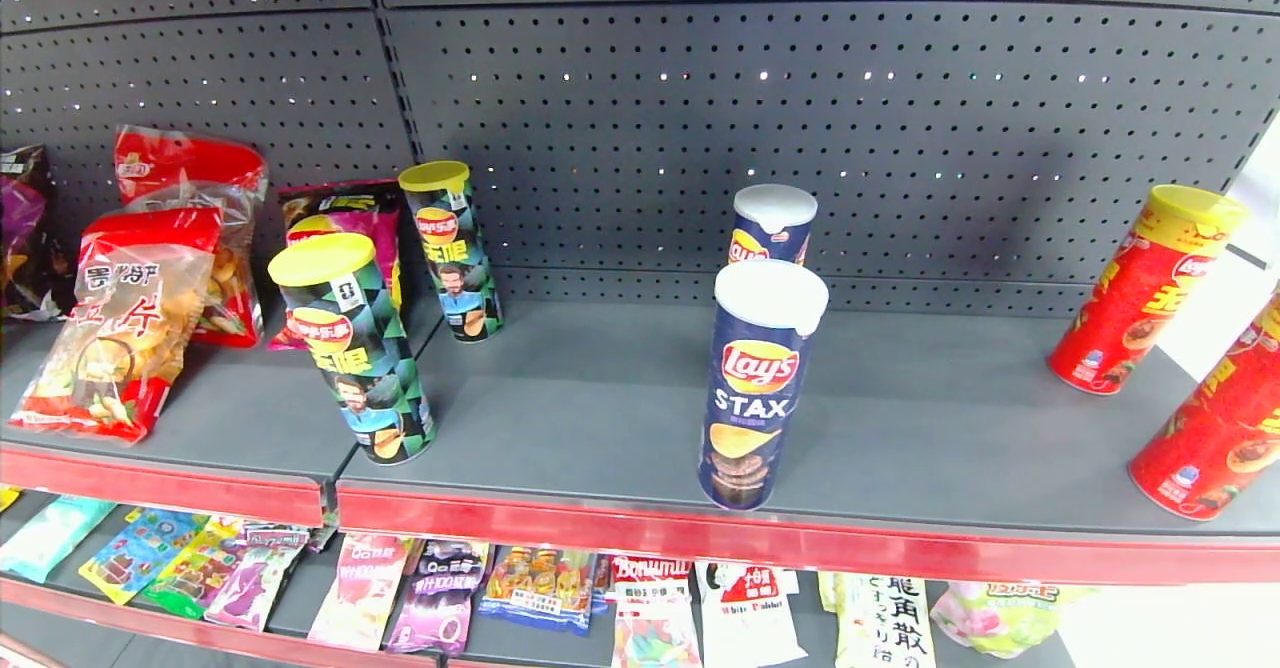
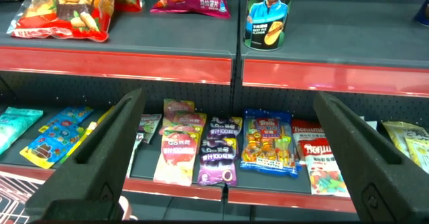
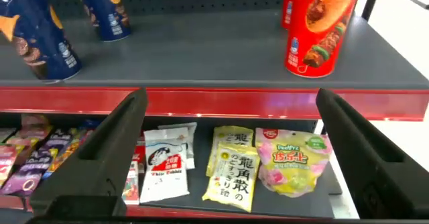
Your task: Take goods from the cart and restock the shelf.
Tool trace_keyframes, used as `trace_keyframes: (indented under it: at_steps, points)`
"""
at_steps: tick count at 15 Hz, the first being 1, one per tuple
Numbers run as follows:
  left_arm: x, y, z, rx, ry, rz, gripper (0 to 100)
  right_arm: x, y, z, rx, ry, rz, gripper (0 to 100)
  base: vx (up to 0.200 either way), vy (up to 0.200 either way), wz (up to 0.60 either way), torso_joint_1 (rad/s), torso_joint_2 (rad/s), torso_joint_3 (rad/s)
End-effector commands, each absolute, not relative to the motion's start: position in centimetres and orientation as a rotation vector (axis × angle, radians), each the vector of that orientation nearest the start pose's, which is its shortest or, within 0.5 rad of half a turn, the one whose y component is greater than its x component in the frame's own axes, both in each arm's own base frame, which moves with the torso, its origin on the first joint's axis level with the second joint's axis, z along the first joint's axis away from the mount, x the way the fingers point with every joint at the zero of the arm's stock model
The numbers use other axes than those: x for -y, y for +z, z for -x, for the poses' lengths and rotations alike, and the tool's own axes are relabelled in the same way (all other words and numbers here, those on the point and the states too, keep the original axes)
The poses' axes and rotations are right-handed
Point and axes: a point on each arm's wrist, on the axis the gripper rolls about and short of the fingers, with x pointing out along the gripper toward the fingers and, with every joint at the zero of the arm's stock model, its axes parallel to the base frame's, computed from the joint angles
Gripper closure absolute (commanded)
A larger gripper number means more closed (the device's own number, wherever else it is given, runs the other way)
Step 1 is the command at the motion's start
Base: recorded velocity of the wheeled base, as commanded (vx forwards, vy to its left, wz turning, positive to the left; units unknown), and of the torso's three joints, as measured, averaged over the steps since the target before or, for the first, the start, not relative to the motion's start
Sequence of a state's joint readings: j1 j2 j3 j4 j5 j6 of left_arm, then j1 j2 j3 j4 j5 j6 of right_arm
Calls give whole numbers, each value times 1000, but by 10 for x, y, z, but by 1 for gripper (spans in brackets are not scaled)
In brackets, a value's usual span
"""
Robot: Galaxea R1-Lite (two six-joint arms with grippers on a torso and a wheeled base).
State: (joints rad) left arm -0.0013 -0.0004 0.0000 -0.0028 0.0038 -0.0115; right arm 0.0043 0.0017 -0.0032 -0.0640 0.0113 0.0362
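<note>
Head view: you see the front blue can (image 1: 762, 378) upright near the shelf (image 1: 600, 408) edge, a green can (image 1: 352, 348) to its left, a red can (image 1: 1145, 288) at far right. Wrist views: your left gripper (image 2: 228, 100) and right gripper (image 3: 231, 96) hold jaws spread wide, empty.

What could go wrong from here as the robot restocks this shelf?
The front blue chip can stands at the shelf's red front lip; an arm reaching in could knock it off. The front yellow-lidded can sits equally near the edge. The open left gripper and right gripper might clip them.
</note>
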Motion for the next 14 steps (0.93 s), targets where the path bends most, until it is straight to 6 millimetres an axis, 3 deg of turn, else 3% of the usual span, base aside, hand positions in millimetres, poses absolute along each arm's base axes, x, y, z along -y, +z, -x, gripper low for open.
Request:
trace_keyframes:
  at_steps: [1,5,14]
  points:
    - [0,76,23,3,3,12,0,0,83,23,71,2,-25,0,0,0,0,0,0,0]
    - [0,76,23,3,3,12,0,1,75,23,-23,-20,-14,0,0,0,0,0,0,0]
    - [0,76,23,3,3,12,0,0,76,23,-2,3,3,0,0,0,0,0,0,0]
